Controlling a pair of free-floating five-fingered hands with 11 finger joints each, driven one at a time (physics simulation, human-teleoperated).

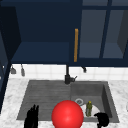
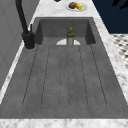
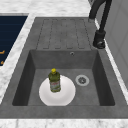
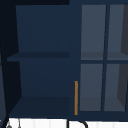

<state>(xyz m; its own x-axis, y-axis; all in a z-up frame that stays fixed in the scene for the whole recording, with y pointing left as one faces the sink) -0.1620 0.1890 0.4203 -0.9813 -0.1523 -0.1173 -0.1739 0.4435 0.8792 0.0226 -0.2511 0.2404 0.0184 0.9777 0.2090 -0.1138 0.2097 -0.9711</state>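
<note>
Currently the left hand (image 1: 31, 117) hangs at the front edge of the sink (image 1: 45, 92), over the ribbed draining side, fingers straight and pointing up, holding nothing. Right hand (image 1: 102, 119) sits at the basin's front right corner, fingers curled, nothing visibly gripped. Nearest it: a green bottle (image 3: 54, 80) standing upright on a white plate (image 3: 66, 94) in the basin, beside the drain (image 3: 82, 80). A red sphere (image 1: 67, 114) sits between the hands.

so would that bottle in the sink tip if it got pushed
Probably. The bottle is tall and narrow, standing upright on a smooth white plate, so a nudge near its yellow cap would likely topple it. Pushed low down, it may slide across the plate instead. It looks like light plastic.
</note>
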